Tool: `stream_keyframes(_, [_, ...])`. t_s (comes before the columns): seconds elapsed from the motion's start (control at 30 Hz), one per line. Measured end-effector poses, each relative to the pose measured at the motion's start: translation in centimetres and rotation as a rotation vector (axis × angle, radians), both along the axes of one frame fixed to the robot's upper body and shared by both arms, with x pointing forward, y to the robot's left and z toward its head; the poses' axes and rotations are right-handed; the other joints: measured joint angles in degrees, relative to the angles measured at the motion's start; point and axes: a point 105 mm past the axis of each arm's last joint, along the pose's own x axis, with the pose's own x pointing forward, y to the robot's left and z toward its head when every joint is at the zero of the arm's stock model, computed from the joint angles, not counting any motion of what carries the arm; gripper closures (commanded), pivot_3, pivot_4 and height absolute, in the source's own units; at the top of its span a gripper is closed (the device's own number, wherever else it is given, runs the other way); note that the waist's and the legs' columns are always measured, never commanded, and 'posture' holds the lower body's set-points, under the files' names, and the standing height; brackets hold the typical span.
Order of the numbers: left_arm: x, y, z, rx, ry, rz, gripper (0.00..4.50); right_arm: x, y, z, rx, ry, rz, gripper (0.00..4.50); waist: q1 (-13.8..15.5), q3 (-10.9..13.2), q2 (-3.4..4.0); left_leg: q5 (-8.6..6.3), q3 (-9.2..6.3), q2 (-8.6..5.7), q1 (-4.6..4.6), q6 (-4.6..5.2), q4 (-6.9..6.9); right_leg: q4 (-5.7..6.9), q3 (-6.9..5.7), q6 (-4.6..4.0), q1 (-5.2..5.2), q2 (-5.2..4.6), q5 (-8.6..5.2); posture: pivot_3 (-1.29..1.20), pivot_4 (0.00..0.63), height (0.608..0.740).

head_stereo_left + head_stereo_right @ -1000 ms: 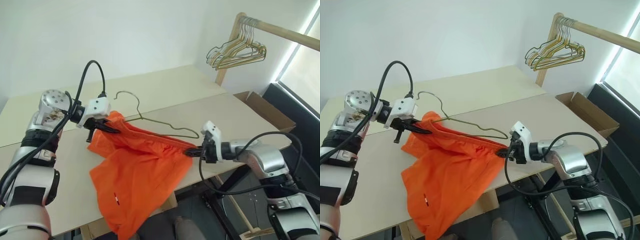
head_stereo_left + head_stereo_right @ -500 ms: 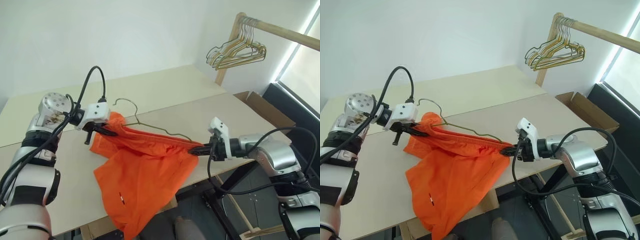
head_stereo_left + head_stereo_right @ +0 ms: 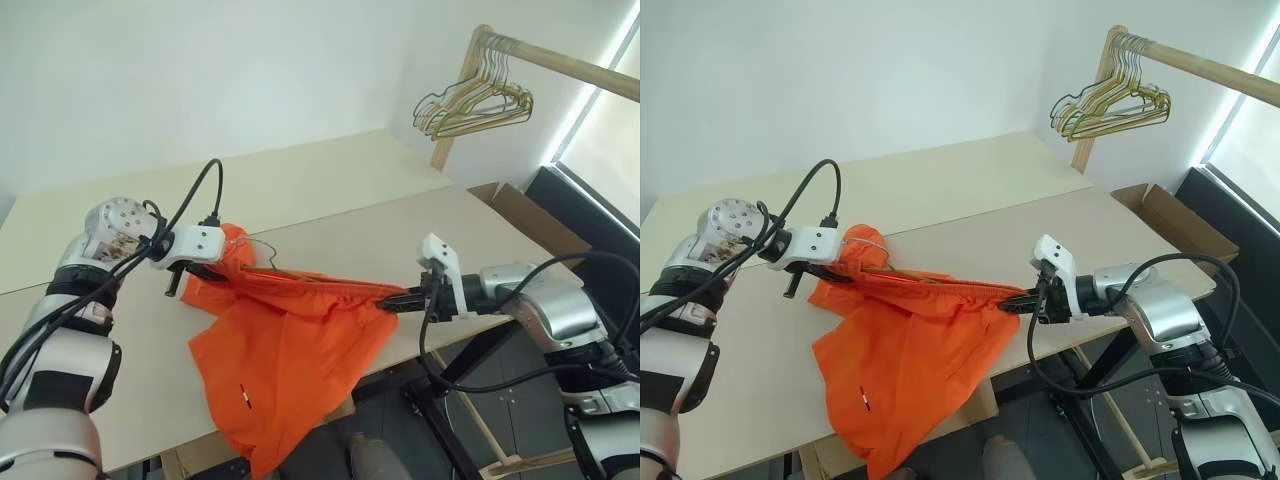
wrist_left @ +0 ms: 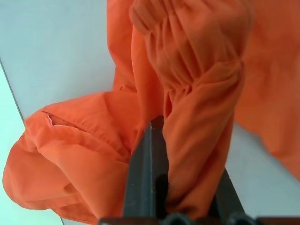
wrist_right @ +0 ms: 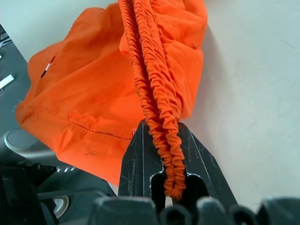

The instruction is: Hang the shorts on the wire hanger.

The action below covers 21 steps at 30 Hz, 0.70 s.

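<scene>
1. Orange shorts point(image 3: 290, 340): we see the waistband stretched above the table point(image 3: 420, 225), legs draping over its front edge.
2. Left gripper point(image 3: 222, 268) and right gripper point(image 3: 392, 299): each clamped tight on one waistband end.
3. Wire hanger point(image 3: 262, 250): mostly hidden inside the shorts.

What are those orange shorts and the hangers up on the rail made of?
The shorts look like thin, matte woven fabric: they drape, crease, and the waistband bunches in tight elastic gathers. The bunch of hangers on the wooden rail looks like thin bent metal wire, some gold, some dark.
</scene>
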Motion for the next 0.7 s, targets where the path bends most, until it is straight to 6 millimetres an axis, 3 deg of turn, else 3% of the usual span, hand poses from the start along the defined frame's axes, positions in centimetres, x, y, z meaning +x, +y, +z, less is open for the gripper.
stream_keyframes(0.1, [-0.2, 0.1, -0.1, 0.003, 0.022, -0.002, 4.5, 0.0, 0.1, 0.3, -0.002, -0.023, 0.01, 3.62, -0.05, 0.0, 0.0, 0.0, 0.0, 0.0, 0.0, 0.0, 0.0, 0.0, 0.0, 0.01, 0.0, 0.0, 0.0, -0.24, 0.002, 0.74])
stream_keyframes(0.2, [-0.5, 1.6, -0.3, -0.001, 0.076, 0.085, 4.5, 0.5, -1.5, 0.8, -0.047, -0.051, -0.053, 2.62, -0.16, 0.0, 0.0, 0.0, 0.01, 0.0, -0.02, 0.0, 0.0, 0.02, 0.0, 0.02, -0.05, 0.01, -0.01, -0.24, 0.002, 0.74])
stream_keyframes(0.47, [-0.4, 0.0, -0.4, -0.067, 0.118, 0.064, 4.5, 0.7, -1.0, 1.7, -0.036, -0.084, -0.072, 0.01, -0.04, 0.0, 0.0, 0.0, 0.0, -0.01, -0.08, 0.0, 0.02, 0.01, -0.04, 0.02, -0.04, -0.03, -0.01, -0.25, 0.001, 0.74])
stream_keyframes(0.57, [-0.3, -0.5, -0.2, -0.086, 0.118, 0.055, 4.5, 0.7, -0.6, 2.6, -0.048, -0.112, -0.083, 0.01, -0.12, 0.0, 0.0, 0.0, 0.0, -0.01, -0.06, 0.0, 0.02, 0.02, -0.02, 0.02, -0.06, -0.04, -0.01, -0.25, 0.001, 0.74])
stream_keyframes(0.7, [-0.1, -1.0, 0.0, -0.098, 0.114, 0.043, 4.5, 0.4, 1.5, 5.6, -0.09, -0.181, -0.04, 0.01, -0.48, 0.0, 0.0, 0.0, 0.01, 0.0, -0.08, 0.0, 0.02, 0.04, 0.01, 0.02, -0.12, -0.05, -0.01, -0.26, 0.0, 0.74])
